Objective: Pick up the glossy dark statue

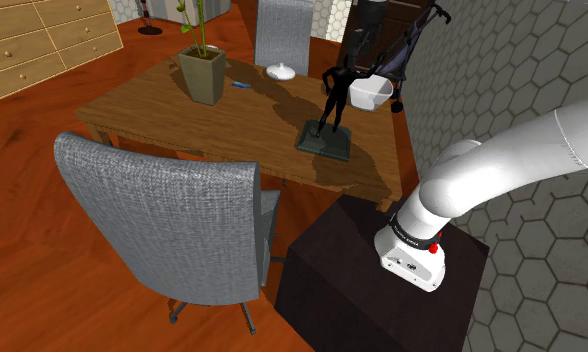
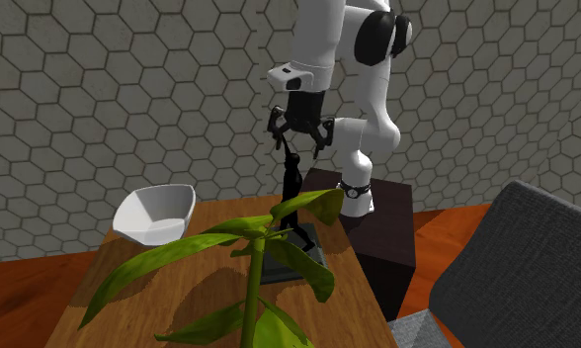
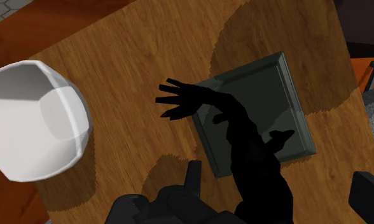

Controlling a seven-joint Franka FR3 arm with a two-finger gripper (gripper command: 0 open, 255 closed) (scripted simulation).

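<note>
The dark statue [image 1: 334, 97] stands upright on the table [image 1: 172, 115], upper middle of the shoulder view. The gripper [image 2: 300, 144] hangs straight above its vertical axis, fingers spread wide.

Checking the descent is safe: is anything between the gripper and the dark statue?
Nothing visible. The gripper hangs right above the statue, jaws open; the white bowl stands off to the side.
</note>
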